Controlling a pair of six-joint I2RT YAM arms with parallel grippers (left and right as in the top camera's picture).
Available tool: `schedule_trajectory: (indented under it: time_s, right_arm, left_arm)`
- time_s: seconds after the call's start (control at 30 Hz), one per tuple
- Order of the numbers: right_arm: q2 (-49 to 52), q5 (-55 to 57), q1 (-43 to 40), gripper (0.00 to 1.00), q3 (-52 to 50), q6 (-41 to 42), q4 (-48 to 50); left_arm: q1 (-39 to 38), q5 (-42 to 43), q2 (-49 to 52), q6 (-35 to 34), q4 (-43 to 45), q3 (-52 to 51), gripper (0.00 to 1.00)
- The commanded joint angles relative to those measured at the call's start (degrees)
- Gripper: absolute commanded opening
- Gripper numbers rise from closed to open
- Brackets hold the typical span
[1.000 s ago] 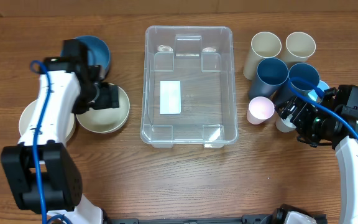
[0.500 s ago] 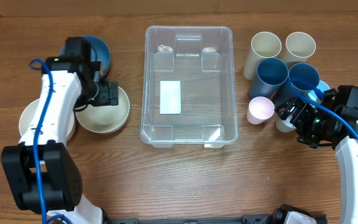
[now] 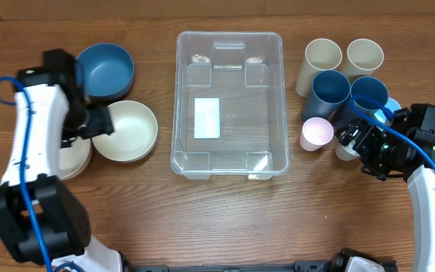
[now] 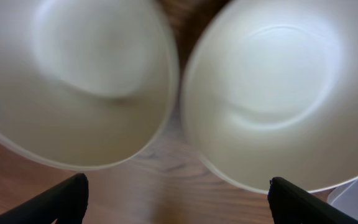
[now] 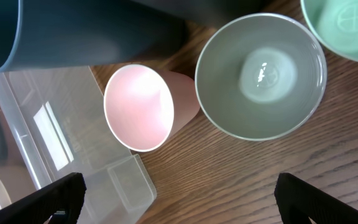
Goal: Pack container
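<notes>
Left fingers [image 4: 67,198] swung outward, wide above two cream bowls' [image 4: 278,93] rims, right fingers [image 5: 61,194] wide beside pink cup [image 5: 138,109], container [image 3: 263,113] central

Clear colourless container [image 3: 248,121] with a white rectangular label [image 3: 207,118], dark blue bowl [image 3: 106,70], cream bowl [image 3: 131,132], cream cups [image 3: 322,57], dark blue cups [image 3: 331,89], pale pink cup [image 3: 316,133], brown wood-grain counter [image 3: 225,219], white arm [image 3: 32,143] with blue cable [image 3: 23,189].

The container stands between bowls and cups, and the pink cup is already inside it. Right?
No. The pink cup is outside the container, by its right side, as the overhead view shows. The rest is right.
</notes>
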Motion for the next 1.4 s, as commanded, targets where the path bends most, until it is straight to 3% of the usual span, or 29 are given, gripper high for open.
schedule_trajectory:
  time_s: [0.0,0.27,0.47,0.87,1.1,1.37]
  right_arm:
    - [-0.2,0.3,-0.2,1.00,1.5,-0.2,0.2]
    - [-0.2,0.3,-0.2,1.00,1.5,-0.2,0.3]
    - [-0.2,0.3,-0.2,1.00,1.5,-0.1,0.3]
    - [-0.2,0.3,-0.2,1.00,1.5,-0.2,0.3]
    - [-0.2,1.3,-0.2,1.00,1.5,-0.1,0.3]
    - [-0.2,3.0,-0.2,1.00,1.5,-0.1,0.5]
  left_arm:
    - [8.4,4.5,-3.3,-1.6,-2.2,2.0,0.94]
    - [23.2,13.1,-3.2,3.0,-1.8,1.6,0.96]
    - [29.7,13.3,-3.1,5.6,2.0,1.1,0.88]
    - [30.5,7.7,-2.8,7.7,16.2,-9.6,0.86]
    - [30.5,7.4,-2.8,8.5,24.6,-14.7,0.72]
    - [30.5,7.9,-0.9,8.5,30.9,-20.7,0.71]
